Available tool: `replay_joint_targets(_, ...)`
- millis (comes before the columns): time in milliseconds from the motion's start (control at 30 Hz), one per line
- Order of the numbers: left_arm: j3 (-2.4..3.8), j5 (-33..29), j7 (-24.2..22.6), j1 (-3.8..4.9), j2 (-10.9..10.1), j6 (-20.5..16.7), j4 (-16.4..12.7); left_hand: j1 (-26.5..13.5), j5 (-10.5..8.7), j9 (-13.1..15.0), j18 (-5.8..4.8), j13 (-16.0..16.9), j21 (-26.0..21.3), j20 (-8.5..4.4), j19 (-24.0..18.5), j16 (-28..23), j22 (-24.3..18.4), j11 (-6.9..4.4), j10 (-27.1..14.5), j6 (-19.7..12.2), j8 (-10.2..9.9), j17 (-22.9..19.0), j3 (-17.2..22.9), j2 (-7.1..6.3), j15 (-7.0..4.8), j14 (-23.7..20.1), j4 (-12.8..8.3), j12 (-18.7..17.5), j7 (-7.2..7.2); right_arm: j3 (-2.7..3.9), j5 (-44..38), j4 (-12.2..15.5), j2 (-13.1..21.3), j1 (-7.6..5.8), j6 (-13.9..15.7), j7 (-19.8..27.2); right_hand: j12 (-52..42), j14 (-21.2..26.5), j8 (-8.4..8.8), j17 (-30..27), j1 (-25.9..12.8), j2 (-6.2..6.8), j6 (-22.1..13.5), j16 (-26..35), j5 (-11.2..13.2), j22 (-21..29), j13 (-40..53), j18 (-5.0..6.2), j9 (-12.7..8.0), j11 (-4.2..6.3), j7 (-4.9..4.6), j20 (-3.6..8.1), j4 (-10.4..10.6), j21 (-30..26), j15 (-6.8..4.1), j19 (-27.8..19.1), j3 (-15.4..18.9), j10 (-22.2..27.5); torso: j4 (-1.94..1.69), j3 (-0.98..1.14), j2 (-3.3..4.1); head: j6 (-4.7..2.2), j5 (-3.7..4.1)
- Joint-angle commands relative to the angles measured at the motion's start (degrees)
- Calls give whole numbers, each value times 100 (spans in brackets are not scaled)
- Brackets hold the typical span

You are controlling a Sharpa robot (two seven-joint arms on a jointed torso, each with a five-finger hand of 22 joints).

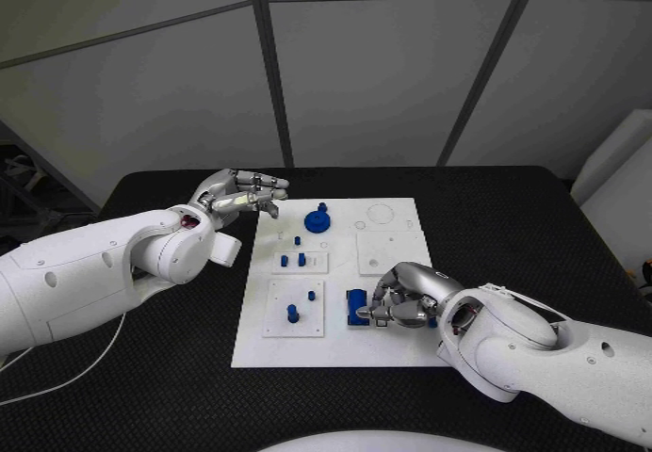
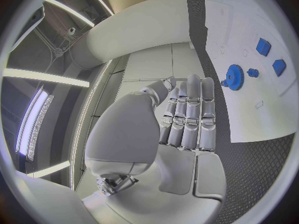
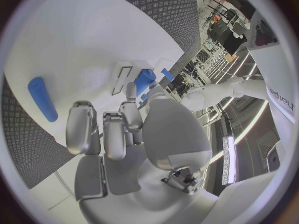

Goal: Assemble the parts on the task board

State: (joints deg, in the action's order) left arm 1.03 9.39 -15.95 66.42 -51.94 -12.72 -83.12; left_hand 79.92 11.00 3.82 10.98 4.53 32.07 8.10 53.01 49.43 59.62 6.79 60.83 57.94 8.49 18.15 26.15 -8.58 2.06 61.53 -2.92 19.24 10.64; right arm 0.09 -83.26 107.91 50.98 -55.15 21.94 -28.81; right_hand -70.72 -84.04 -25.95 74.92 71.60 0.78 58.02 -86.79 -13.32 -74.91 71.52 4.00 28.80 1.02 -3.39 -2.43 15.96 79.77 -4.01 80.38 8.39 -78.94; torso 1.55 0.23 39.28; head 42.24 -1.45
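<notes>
Black table [image 1: 163, 377] with a diamond-tread surface, carrying the white task board [image 1: 394, 348] at its centre, long side running away from the robot.

Left arm [image 1: 82, 273] reaching in over the table's left part, ending in the left hand [image 1: 242, 195] raised near the board's far left corner. Fingers laid side by side and fairly straight in the left wrist view, nothing between them; empty and loosely extended.

Right arm [image 1: 557, 353] lying across the table's near right, with the right hand [image 1: 405, 294] held above the board's near right part. Fingers curled downward beside and partly over a blue block [image 1: 356, 308]; not gripping it, though impossible to tell from these pictures whether actually touching it or held clear of it.

On the board, three raised white sub-plates: one near the left-middle [image 1: 301, 260] carrying small blue pegs [image 1: 299, 257], one nearer the robot [image 1: 295, 308] with a taller blue peg [image 1: 291, 313] and a smaller one, and a bare one right of centre [image 1: 378, 252].

Blue gear [image 1: 318, 220] with a central post standing at the board's far end, just beside the left hand's fingertips but apart from them.

Blue rod-shaped piece [image 3: 42, 98] lying flat on the board in the right wrist view, clear of the fingers.
</notes>
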Motion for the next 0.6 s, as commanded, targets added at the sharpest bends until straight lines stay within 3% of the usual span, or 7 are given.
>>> replay_joint_targets(33,4,-9,-6,6,-5,64,-8,-68,-11,-1,-58,3,-38,19,-33,-30,-6,0,-59,-37,31,-5,-32,10,42,2,-2,34,17,1,-122,-23,-20,-6,-82,30,-46,-474,-44,904,104,-5,-3,-18,-63,-122,22,-59,15,6,46,27,-14,31,-46,22,-17,-49,-10,-2,4,3,-1)
replay_joint_targets(233,4,-9,-1,6,-11,66,-10,-68,-11,-1,-58,3,-38,19,-33,-30,-6,0,-59,-37,31,-5,-32,10,42,2,-2,34,17,1,-132,-50,-42,-6,-122,44,-60,-475,-66,910,366,30,-6,-20,-44,-124,55,-59,47,18,57,38,-117,29,-57,23,15,-65,0,-3,2,11,-14)
replay_joint_targets(467,4,-9,-1,6,-12,67,-12,-68,-9,0,-58,2,-46,21,-34,-33,-13,1,-64,-38,32,-8,-33,19,44,-3,1,40,18,1,-162,-63,-67,-6,-139,51,-84,-480,-93,936,733,72,0,-31,296,-136,103,-61,86,28,67,48,-317,31,-67,27,48,-87,-1,-2,-4,13,-1)
replay_joint_targets(600,4,-9,-4,6,-10,66,-10,-68,-9,0,-58,2,-46,21,-34,-33,-13,1,-64,-38,32,-8,-33,19,44,-3,1,40,18,0,-284,-64,-79,-6,-15,3,-126,-483,-103,953,984,-10,20,-38,624,-148,157,-63,99,42,82,56,-450,36,-77,34,-39,-118,-2,0,-4,6,8)
